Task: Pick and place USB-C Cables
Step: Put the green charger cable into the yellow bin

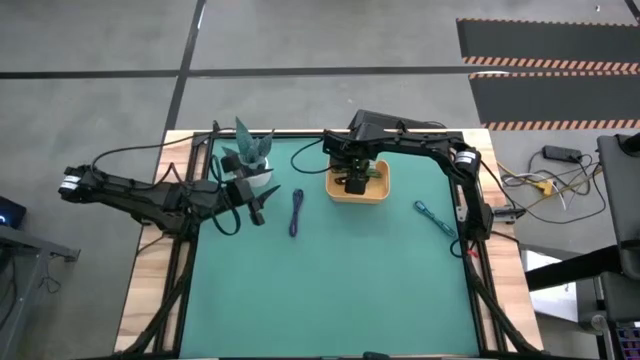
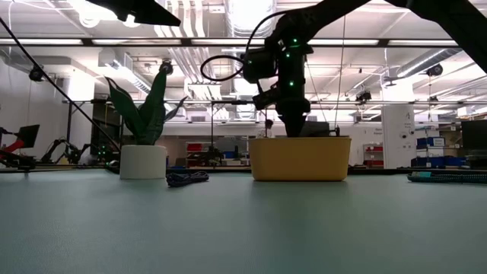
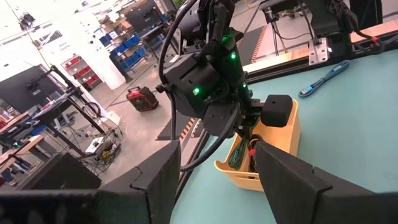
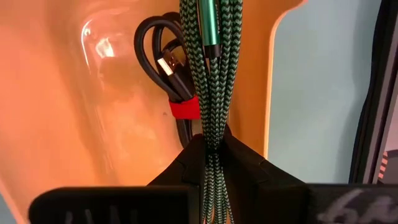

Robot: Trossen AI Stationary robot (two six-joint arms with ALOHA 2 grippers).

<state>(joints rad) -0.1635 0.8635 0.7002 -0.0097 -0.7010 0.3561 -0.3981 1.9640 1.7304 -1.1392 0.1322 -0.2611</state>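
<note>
My right gripper (image 4: 210, 146) reaches down into the orange tray (image 1: 378, 192), shut on the green braided cable (image 4: 211, 74). The black cable with a red tie (image 4: 177, 84) lies inside the tray beside it. The dark blue cable (image 1: 297, 212) lies on the green mat left of the tray, also seen low (image 2: 186, 178). The teal cable (image 1: 435, 217) lies on the mat to the tray's right. My left gripper (image 1: 258, 207) hovers open beside the potted plant, its fingers (image 3: 149, 180) partly apart, touching nothing. My right gripper pinches the green cable's bundled strands (image 4: 212, 127) between its two fingers, several strands together. The fingers come from above, pointing down into the tray, and lie along the bundle. The bundle runs on past the fingertips inside the tray; whether its far end rests there, I cannot tell.
A potted plant in a white pot (image 1: 250, 165) stands at the far left of the mat, close to my left gripper. The tray (image 2: 300, 158) sits near the far edge. The mat's near half (image 1: 330, 300) holds nothing. Wooden table borders flank the mat.
</note>
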